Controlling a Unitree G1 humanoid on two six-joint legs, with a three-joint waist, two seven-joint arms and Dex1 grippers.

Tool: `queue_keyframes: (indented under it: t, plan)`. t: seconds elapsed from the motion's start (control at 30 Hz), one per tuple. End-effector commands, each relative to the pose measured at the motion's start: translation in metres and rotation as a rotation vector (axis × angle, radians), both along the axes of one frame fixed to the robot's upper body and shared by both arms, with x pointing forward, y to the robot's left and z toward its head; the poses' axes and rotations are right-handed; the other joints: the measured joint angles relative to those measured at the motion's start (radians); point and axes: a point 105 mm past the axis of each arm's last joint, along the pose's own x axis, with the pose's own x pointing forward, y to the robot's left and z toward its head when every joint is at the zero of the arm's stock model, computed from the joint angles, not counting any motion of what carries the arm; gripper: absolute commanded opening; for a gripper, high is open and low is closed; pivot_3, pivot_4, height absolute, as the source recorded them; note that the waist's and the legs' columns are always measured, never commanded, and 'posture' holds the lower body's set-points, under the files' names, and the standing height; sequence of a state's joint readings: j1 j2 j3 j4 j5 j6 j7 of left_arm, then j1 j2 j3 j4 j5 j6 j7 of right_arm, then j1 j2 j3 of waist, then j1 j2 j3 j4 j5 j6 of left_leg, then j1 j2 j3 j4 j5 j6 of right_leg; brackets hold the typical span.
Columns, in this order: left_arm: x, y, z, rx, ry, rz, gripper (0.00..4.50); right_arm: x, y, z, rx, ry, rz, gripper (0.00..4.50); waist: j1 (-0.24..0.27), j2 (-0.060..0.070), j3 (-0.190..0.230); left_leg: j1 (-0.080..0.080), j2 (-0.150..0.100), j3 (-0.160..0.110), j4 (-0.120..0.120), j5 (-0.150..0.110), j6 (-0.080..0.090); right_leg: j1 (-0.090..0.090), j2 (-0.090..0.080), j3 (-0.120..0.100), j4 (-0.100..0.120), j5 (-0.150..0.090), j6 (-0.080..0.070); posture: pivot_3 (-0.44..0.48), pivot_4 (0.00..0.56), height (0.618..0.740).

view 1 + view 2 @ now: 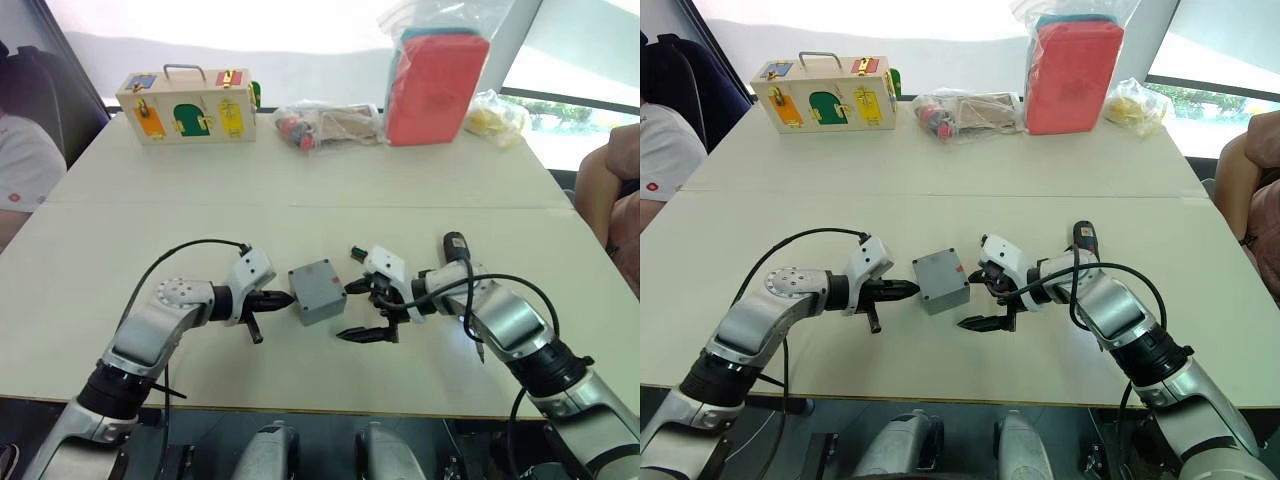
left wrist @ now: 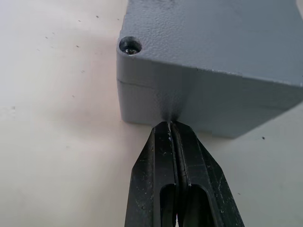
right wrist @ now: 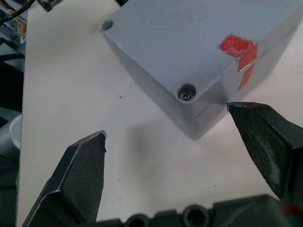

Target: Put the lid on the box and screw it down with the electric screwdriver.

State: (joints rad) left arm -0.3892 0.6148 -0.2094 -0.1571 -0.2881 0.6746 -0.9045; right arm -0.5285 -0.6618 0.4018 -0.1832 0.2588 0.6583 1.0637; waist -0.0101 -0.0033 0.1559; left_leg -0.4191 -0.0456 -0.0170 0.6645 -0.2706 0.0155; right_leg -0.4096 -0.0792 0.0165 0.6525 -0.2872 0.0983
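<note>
Grey box (image 1: 318, 291) on table (image 1: 300, 180), between both grippers, lid (image 3: 189, 47) already seated on top, screw visible in corner hole. Left gripper (image 1: 285, 298): fingers pressed together, tips touching box side wall. Right gripper (image 1: 355, 310): jaws spread wide, just beside box corner with red marks. Electric screwdriver (image 1: 456, 246) lying on table beyond right arm.

The box (image 1: 318, 291) is plain grey with small red marks; the desk (image 1: 300, 180) is cream; both hands' fingers (image 2: 176, 189) are black.
</note>
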Motion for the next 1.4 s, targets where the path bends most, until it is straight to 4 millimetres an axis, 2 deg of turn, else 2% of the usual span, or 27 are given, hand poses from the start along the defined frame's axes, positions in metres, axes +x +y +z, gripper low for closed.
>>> queue_keyframes:
  t: [0.03, 0.73, 0.9, 1.03, 1.2, 1.3, 1.4]
  plan:
    - [0.005, -0.003, 0.013, -0.018, -0.06, -0.013, 0.0, -0.007, 0.007, 0.012, 0.037, -0.032, 0.018, 4.48, 0.0, 0.0, 0.0, 0.0, 0.0, 0.0, 0.0, 0.0, 0.0, 0.0, 0.0, 0.0, 0.0, 0.0, 0.0, 0.0, 0.15, 0.738]
    - [0.018, -0.003, 0.019, -0.016, -0.1, 0.017, 0.0, -0.022, 0.015, 0.013, 0.061, 0.003, 0.023, 4.48, 0.0, 0.0, 0.0, 0.0, 0.0, 0.0, 0.0, 0.0, 0.0, 0.0, 0.0, 0.0, 0.0, 0.0, 0.0, 0.0, 0.15, 0.738]
    - [0.012, 0.002, 0.021, -0.013, -0.082, 0.001, 0.0, -0.017, 0.006, 0.013, 0.031, -0.025, -0.012, 4.48, 0.0, 0.0, 0.0, 0.0, 0.0, 0.0, 0.0, 0.0, 0.0, 0.0, 0.0, 0.0, 0.001, 0.0, 0.0, 0.0, 0.15, 0.738]
    - [0.001, 0.017, 0.03, -0.007, -0.055, -0.034, 0.0, -0.011, -0.012, 0.033, 0.043, -0.055, -0.053, 4.48, -0.001, 0.0, 0.0, 0.0, 0.0, 0.0, 0.0, 0.0, 0.0, 0.0, 0.0, 0.0, 0.0, 0.0, 0.0, 0.0, 0.15, 0.738]
    - [0.005, 0.03, 0.064, -0.117, -0.064, -0.018, 0.0, 0.014, -0.035, 0.076, 0.192, -0.058, -0.186, 4.48, 0.0, 0.0, 0.0, 0.0, 0.0, -0.001, 0.0, 0.0, 0.0, 0.0, 0.0, 0.0, 0.0, 0.0, 0.0, 0.0, 0.15, 0.738]
    - [0.005, 0.025, 0.08, -0.173, -0.07, -0.036, 0.0, 0.037, -0.039, 0.082, 0.25, -0.087, -0.263, 4.48, 0.0, 0.0, 0.0, 0.0, 0.0, -0.001, 0.0, 0.0, 0.0, 0.0, 0.0, 0.0, 0.0, 0.0, 0.0, 0.0, 0.15, 0.738]
    - [0.004, 0.013, 0.101, -0.249, -0.081, -0.074, 0.0, 0.074, -0.037, 0.071, 0.273, -0.104, -0.385, 4.48, -0.003, 0.0, 0.0, 0.0, 0.0, -0.001, 0.0, 0.0, -0.001, 0.0, 0.0, 0.0, 0.0, 0.0, 0.0, 0.0, 0.15, 0.738]
